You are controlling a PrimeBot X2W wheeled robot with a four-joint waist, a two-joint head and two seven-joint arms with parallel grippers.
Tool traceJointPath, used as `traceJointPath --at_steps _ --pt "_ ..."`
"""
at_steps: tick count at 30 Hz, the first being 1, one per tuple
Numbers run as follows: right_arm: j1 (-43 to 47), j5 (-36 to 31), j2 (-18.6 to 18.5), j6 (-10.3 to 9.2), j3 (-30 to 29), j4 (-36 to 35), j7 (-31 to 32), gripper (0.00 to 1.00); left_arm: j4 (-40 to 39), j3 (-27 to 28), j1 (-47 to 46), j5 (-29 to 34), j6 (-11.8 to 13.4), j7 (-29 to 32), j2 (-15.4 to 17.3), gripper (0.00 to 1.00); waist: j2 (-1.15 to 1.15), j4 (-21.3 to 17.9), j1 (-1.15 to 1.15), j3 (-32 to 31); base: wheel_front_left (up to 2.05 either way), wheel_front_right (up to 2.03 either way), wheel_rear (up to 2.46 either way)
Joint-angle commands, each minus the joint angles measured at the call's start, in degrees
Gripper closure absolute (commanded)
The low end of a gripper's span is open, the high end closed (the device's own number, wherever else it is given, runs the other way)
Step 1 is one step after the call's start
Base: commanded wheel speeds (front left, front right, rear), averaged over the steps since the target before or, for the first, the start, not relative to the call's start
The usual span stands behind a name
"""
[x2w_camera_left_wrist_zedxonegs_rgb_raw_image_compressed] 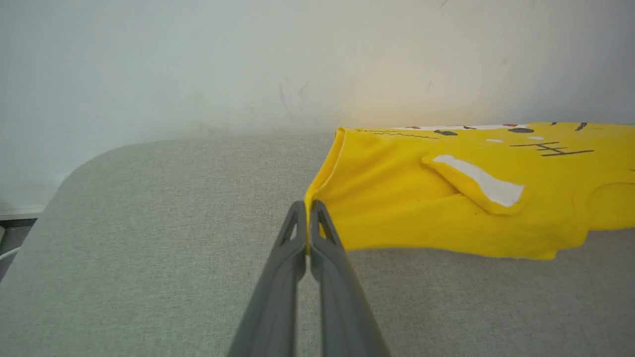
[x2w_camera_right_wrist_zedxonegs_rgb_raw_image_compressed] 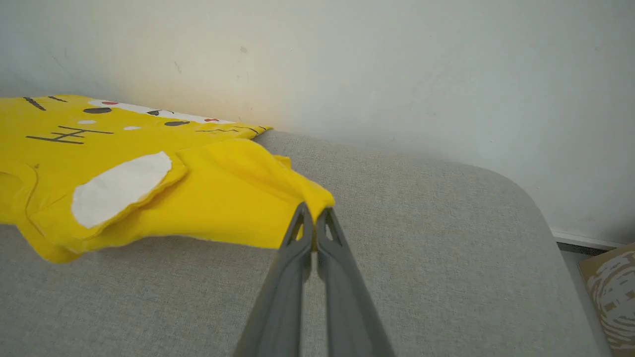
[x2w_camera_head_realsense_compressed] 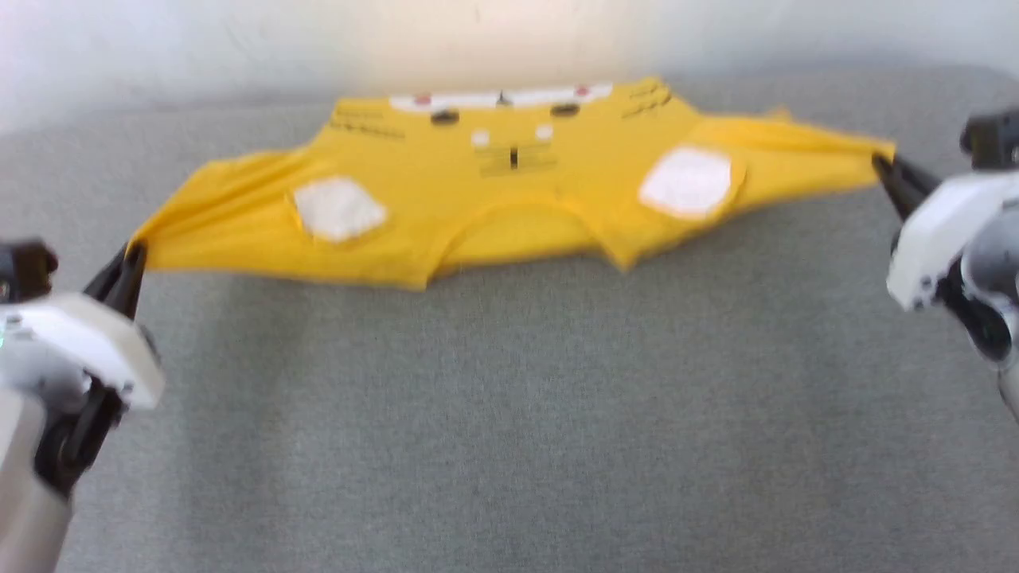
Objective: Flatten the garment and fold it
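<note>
Pulled taut: mustard-yellow printed cotton T-shirt spans left-right across far side of grey fabric tabletop.
Left gripper & right gripper each pinched tight on one outer end; long axis runs btwn them.

A grey cloth-covered table with rounded corners is set against a pale wall, on which some faint marks and scratches can be noticed. In the right wrist view, a brown cardboard piece printed with a white pattern is partly seen beside the table's corner, below a pale baseboard.
</note>
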Motion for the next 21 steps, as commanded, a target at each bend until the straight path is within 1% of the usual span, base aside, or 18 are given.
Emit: traceJointPath --at_steps 1,4,8,12,16,19,21 --pt "1.6 0.8 -1.2 -0.13 -0.2 -1.4 0.4 1.0 -1.2 0.5 1.8 0.5 1.1 -0.2 1.7 1.0 0.0 -0.5 0.02 -6.3 0.0 0.0 0.0" --pt "6.8 2.6 -3.2 -0.13 -1.1 -4.6 2.9 1.0 -4.7 0.7 6.9 0.1 2.1 1.1 3.8 1.0 0.0 -0.4 0.02 -8.5 0.0 0.0 0.0" --pt "13.3 4.3 -6.0 -0.13 -2.8 -9.6 7.3 1.0 -9.8 0.1 13.6 -1.2 2.6 4.5 6.1 1.0 0.0 -0.1 0.02 -10.9 0.0 0.0 0.0" --pt "19.7 5.0 -8.1 -0.13 -5.8 -15.1 12.9 1.0 -15.0 0.1 20.1 -2.8 4.3 7.7 8.1 1.0 0.0 0.3 0.02 -12.7 0.0 0.0 0.0" --pt "26.9 5.0 -9.2 -0.13 -11.2 -21.4 19.1 1.0 -20.2 2.1 26.0 -5.2 5.9 8.4 9.8 1.0 0.0 1.0 0.02 -13.7 0.0 0.0 0.0" --pt "32.8 4.9 -8.8 -0.13 -16.5 -27.0 24.3 1.0 -23.3 3.9 30.1 -6.6 7.3 8.2 11.1 1.0 0.0 1.5 0.02 -14.0 0.0 0.0 0.0" --pt "36.8 4.5 -8.2 -0.13 -20.1 -31.0 28.0 1.0 -25.2 4.6 32.7 -7.5 7.8 8.6 11.9 1.0 0.0 1.8 0.02 -14.0 0.0 0.0 0.0"
